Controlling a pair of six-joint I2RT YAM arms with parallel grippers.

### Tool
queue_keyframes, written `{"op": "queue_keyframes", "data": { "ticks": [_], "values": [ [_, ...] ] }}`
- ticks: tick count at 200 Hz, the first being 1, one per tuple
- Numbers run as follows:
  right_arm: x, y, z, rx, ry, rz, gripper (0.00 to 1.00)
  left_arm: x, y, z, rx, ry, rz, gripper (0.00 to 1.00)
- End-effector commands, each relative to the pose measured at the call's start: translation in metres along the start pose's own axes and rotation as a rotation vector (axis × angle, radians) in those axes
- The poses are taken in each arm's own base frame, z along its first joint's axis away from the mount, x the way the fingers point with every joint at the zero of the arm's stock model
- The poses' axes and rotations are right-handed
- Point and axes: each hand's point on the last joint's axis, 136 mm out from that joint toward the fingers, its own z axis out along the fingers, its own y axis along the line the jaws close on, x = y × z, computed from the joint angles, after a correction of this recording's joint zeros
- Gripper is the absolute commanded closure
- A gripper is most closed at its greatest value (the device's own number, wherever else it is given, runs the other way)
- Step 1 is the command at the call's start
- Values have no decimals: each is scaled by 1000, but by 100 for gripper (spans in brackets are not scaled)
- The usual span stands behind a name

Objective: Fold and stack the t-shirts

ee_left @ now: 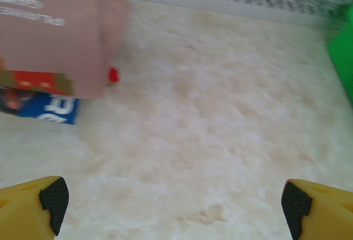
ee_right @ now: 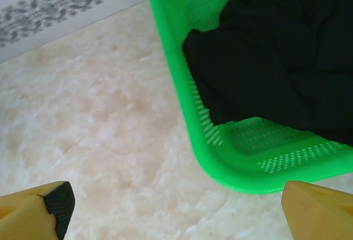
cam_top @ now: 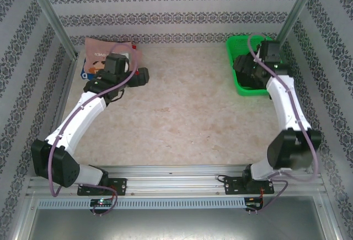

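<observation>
Under both grippers: table (cam_top: pixel 182 118), pale marbled top, bare beneath each pair of fingers.
Ahead of the right gripper, to its right: green basket (ee_right: pixel 182 85), mesh plastic. Its rounded near corner sits just beyond the fingertips, nearer the right finger than the left.
Black t-shirt (ee_right: pixel 281 58): bunched in a heap inside the green basket, ahead and right of the right gripper. It touches the basket wall, and none of it lies on the table.
Pink t-shirt (ee_left: pixel 55 30): ahead and left of the left gripper, flat on the table, well clear of the fingers. White lettering and part of a red-and-brown print show.
Blue-and-white t-shirt (ee_left: pixel 47 109): under the pink t-shirt, with only an edge strip peeking out on the side nearest the left gripper.
Left gripper (ee_left: pixel 174 202): released, yellow fingers spread wide over the table, nothing between them, touching no cloth.
Right gripper (ee_right: pixel 175 200): released, fingers spread wide just short of the basket's corner, grasping nothing.
</observation>
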Motion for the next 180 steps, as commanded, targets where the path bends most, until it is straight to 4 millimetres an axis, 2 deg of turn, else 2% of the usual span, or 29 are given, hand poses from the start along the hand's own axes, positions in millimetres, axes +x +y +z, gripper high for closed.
{"op": "queue_keyframes", "data": {
  "ticks": [1,13,28,56,94,136,153,173,180],
  "values": [
    [-8,-28,18,67,59,126,4,-23,-46,-18,171,-84,39,0],
    [-10,-45,40,95,102,186,6,-28,-67,-22,238,-106,76,0],
    [-10,-61,68,119,144,229,9,-31,-84,-28,287,-112,109,0],
    [-11,-81,109,176,177,234,9,-37,-97,-40,345,-126,103,0],
    [-9,-101,153,222,218,240,13,-44,-100,-63,369,-166,101,0],
    [3,-115,188,238,268,247,26,-48,-83,-86,296,-204,106,0],
    [5,-119,197,241,270,233,36,-48,-73,-91,249,-219,104,0],
    [6,-121,203,234,283,224,56,-47,-64,-96,211,-233,112,0],
    [3,-118,202,215,279,234,69,-47,-61,-97,195,-237,116,0]
  ]
}}
